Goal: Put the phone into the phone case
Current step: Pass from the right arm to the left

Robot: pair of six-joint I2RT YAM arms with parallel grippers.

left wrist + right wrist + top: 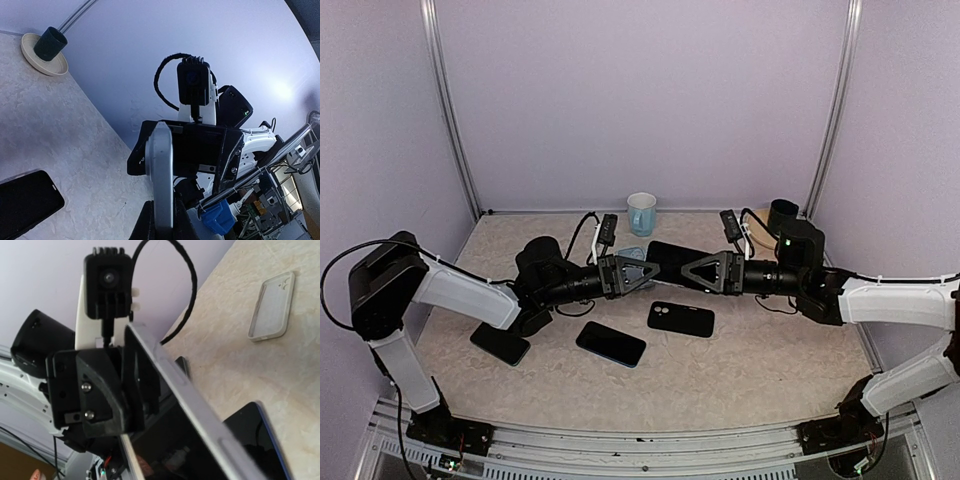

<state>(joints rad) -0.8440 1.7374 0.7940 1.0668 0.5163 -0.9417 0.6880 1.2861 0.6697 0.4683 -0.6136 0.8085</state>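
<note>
A black phone with a silver edge (pixel 668 261) hangs above the table's middle, held at one end. My left gripper (pixel 638 273) is shut on its left end; in the left wrist view its fingers (pixel 145 226) clamp the phone's silver edge (pixel 162 170). My right gripper (pixel 698 270) is open and closing around the right end; in the right wrist view the phone (pixel 200 412) fills the lower frame and hides my own fingers. A black phone case with a camera cutout (pixel 681 318) lies flat just in front. A clear case (pixel 272 307) lies near the mug.
A dark blue-edged phone (pixel 610 343) and another black slab (pixel 500 343) lie on the table at front left. A pale blue mug (pixel 641 212) stands at the back centre. A dark cup on a dish (pixel 47 47) stands at the back right. Frame posts flank the back corners.
</note>
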